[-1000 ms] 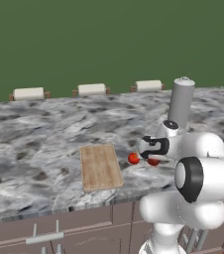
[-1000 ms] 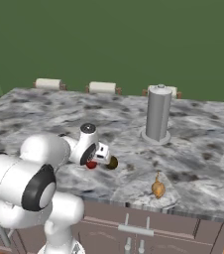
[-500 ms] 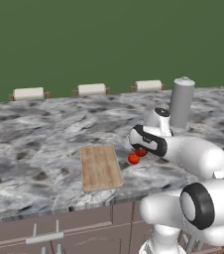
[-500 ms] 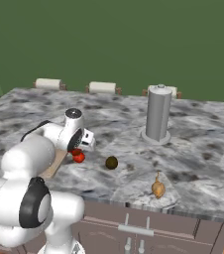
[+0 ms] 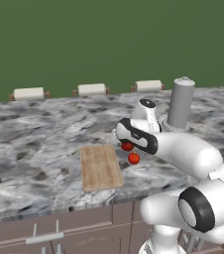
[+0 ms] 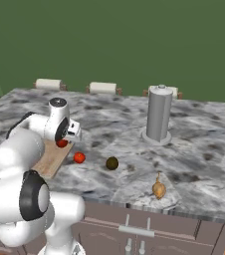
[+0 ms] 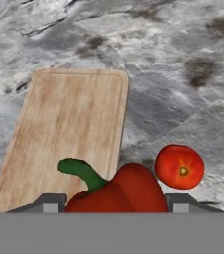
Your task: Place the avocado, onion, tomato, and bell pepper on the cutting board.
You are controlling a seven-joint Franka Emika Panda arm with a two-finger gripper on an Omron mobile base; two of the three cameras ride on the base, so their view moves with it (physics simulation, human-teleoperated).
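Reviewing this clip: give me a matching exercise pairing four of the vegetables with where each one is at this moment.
Things:
1. bell pepper
2. tomato
3. avocado
4. onion

Places:
A. near the counter's front edge, farthest from the cutting board
B. between the gripper fingers
C. on the counter just beside the board
D. on the counter between tomato and onion

Pairs: 1-B, 2-C, 3-D, 4-A

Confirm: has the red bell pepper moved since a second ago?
Yes. Held in the jaws, the red bell pepper has been carried left, from near the tall grey cylindrical canister toward the light wooden cutting board, now past the round red tomato.
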